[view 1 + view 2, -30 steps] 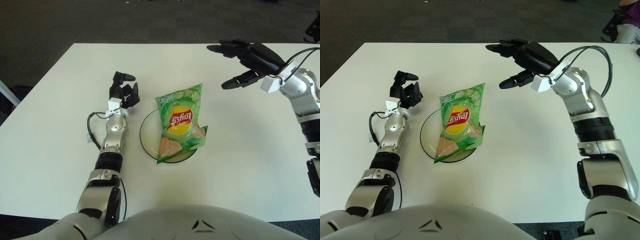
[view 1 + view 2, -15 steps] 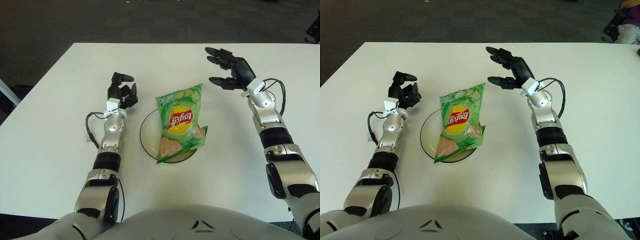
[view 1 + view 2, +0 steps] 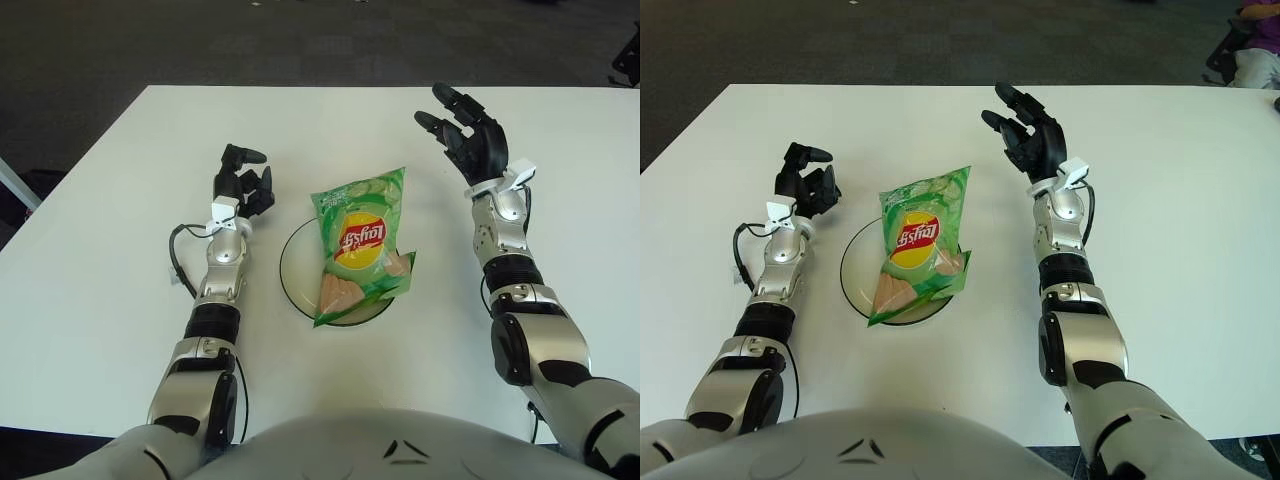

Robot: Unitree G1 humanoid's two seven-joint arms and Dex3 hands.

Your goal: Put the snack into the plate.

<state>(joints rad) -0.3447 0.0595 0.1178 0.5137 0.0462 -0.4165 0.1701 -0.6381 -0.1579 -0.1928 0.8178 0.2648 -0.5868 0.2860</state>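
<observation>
A green snack bag is seen lying across a clear plate on the white table, between the two hands. The right hand is held just right of the bag, fingers spread and empty. The left hand is shown just left of the plate, fingers curled, holding nothing.

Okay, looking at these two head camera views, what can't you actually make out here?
- Plate: its middle and right rim are covered by the snack bag in both eye views.
- Underside of the bag: hidden, so how it rests on the plate is unclear.
- Small print on the bag: too small to read.
- Table: its near edge is hidden by the robot's torso.
- Left hand: its palm side faces away.
</observation>
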